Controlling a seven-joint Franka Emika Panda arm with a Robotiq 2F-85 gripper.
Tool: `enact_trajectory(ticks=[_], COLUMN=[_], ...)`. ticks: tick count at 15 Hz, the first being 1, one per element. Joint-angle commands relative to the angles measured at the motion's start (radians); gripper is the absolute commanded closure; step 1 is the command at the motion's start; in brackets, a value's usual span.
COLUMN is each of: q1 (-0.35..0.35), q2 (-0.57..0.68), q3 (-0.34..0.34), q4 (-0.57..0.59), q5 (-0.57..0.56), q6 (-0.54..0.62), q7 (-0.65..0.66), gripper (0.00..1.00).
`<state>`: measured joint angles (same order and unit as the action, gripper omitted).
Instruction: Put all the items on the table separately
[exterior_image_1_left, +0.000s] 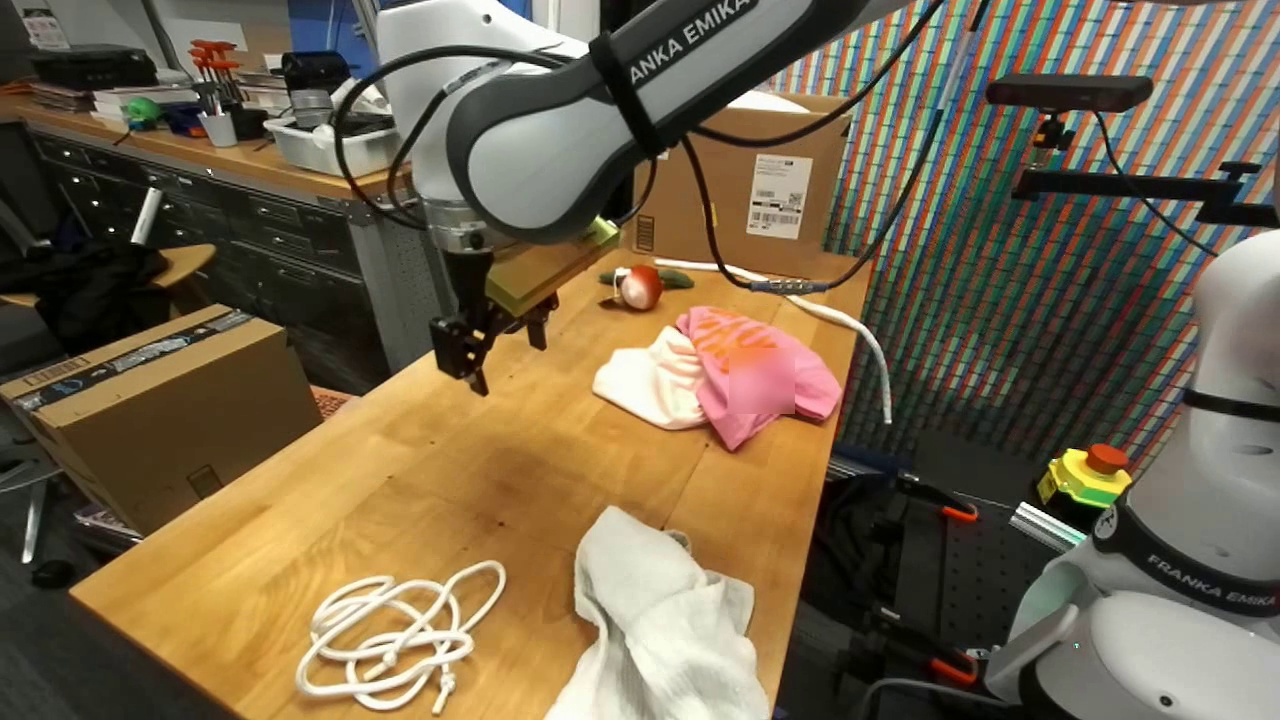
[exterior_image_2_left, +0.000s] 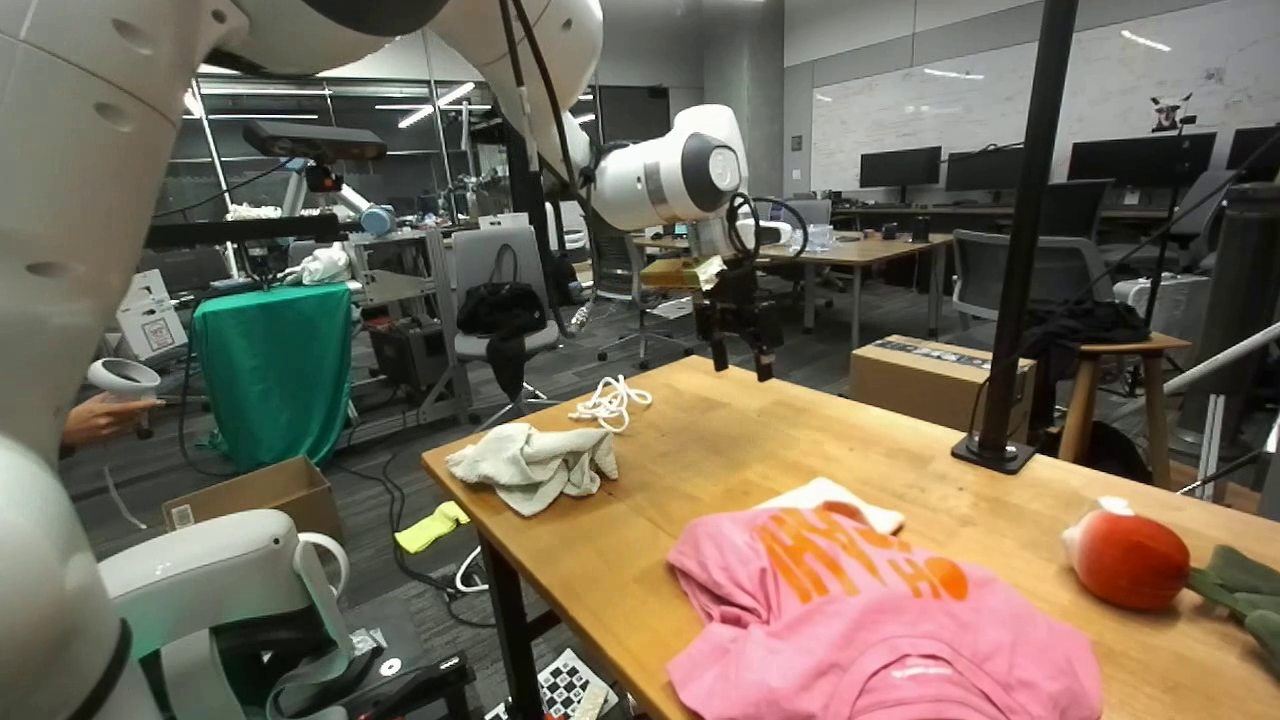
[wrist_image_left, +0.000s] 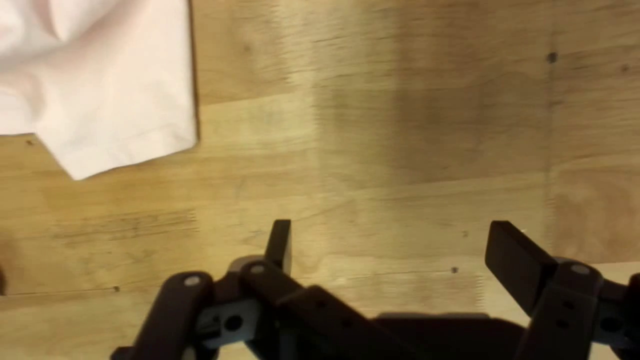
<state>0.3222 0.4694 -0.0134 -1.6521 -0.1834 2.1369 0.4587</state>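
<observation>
1. Here's the tabletop (exterior_image_1_left: 420, 490), carrying every piece; spacing them out is the game, and parting the one touching pair looks like the step in hand.
2. Bigger of that pair, the pink shirt (exterior_image_2_left: 830, 640) lies rumpled, seemingly lapping over its neighbour; it wants leaving where it lies, I'd say.
3. The towel (exterior_image_1_left: 650, 620), greyish white, lies well apart from the shirt; no need to touch it.
4. Now the pale cloth (exterior_image_1_left: 650, 385), touching the shirt, perhaps tucked partly under: take its free corner, showing in the wrist view, and draw it away low and slowly, or the shirt may come along.
5. The white rope (exterior_image_1_left: 390, 655) sits in loose loops near the towel; they could snag, so set the cloth down well short of them.
6. The red item (exterior_image_2_left: 1130, 560) with green leaves sits apart from the shirt; swing clear.
7. And the pincer (wrist_image_left: 389, 240) hovers, released, grasping nothing; centre its fingers (wrist_image_left: 517, 260) over that corner before squeezing.
</observation>
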Motion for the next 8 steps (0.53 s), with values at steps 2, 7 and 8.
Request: enact_trajectory(ticks=[2,7,8], q1=[-0.067,-0.094,-0.098], q2=[-0.038,-0.053,-0.056], q3=[-0.038,-0.077,-0.080], q4=[-0.050,-0.114,-0.127], q5=[-0.036,-0.073,-0.072], q6=[0.000,-0.001,-0.015], q7=[0.030,0.111,0.124], gripper=[0.00,0.00,0.00])
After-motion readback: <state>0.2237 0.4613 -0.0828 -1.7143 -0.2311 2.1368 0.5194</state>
